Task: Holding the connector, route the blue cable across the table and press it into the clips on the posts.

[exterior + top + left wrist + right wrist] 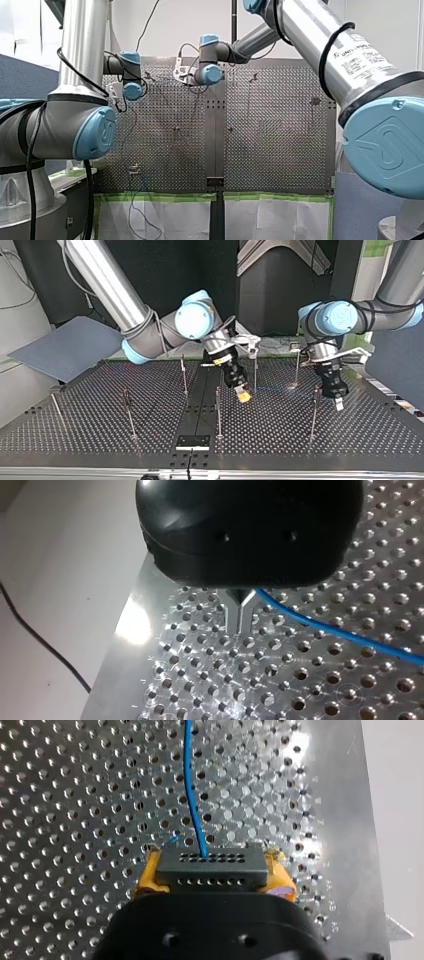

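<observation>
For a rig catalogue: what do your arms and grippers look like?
My left arm and my right arm are silver tubes with light-blue joint caps and black cables. My left gripper is black with metal fingers; my right gripper, black with yellow pads.

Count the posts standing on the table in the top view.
7 posts: one near the left edge; two left of the centre strip, at and; one beside it; two further back; one towards the right. Some may be hidden.
</observation>
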### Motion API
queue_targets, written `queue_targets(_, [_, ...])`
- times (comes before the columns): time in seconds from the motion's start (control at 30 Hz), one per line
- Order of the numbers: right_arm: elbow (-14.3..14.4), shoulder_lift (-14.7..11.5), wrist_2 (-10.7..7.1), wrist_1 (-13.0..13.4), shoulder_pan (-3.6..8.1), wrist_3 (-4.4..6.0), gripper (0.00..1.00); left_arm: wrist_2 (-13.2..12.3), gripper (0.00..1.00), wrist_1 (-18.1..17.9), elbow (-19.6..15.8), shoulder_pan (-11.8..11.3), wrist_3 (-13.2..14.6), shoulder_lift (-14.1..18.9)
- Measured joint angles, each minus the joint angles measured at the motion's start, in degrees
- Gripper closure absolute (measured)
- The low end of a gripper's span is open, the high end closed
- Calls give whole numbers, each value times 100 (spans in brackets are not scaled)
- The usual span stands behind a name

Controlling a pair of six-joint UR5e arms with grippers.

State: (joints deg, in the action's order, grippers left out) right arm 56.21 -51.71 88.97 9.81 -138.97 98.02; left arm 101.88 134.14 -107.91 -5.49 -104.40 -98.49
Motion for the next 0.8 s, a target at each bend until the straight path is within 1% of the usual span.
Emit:
queue_targets(0.2, [1,12,14,3,57,-2,100,1,100,-30,-1,-58,-42,-1])
queue_targets(0.3, [0,13,11,-2,63,-11,100,6,100,-3,0,-70,-58,0])
queue_targets(0.4, [0,15,12,-9,53,-15,100,43,100,81,-2,-83,-141,-1])
queue_targets(0.43, [1,17,13,-11,47,-18,100,64,97,109,-4,-85,-174,0])
queue_targets(0.47, [1,17,14,-11,43,-20,100,100,91,152,-8,-85,-220,0])
queue_targets(0.57, [1,17,11,-16,30,-29,100,209,91,281,-19,-79,-351,5])
queue_targets(0.63, [1,17,9,-19,26,-33,100,231,91,362,-22,-73,-434,8])
queue_targets(0.67, [1,17,9,-24,25,-33,100,221,87,418,-23,-74,-490,9])
queue_targets(0.7, [0,16,8,-28,25,-34,100,202,87,460,-26,-77,-531,10])
queue_targets(0.77, [1,16,8,-41,21,-35,100,135,62,550,-33,-86,-623,14])
queue_targets(0.8, [1,15,7,-45,19,-35,100,101,62,592,-39,-90,-664,20])
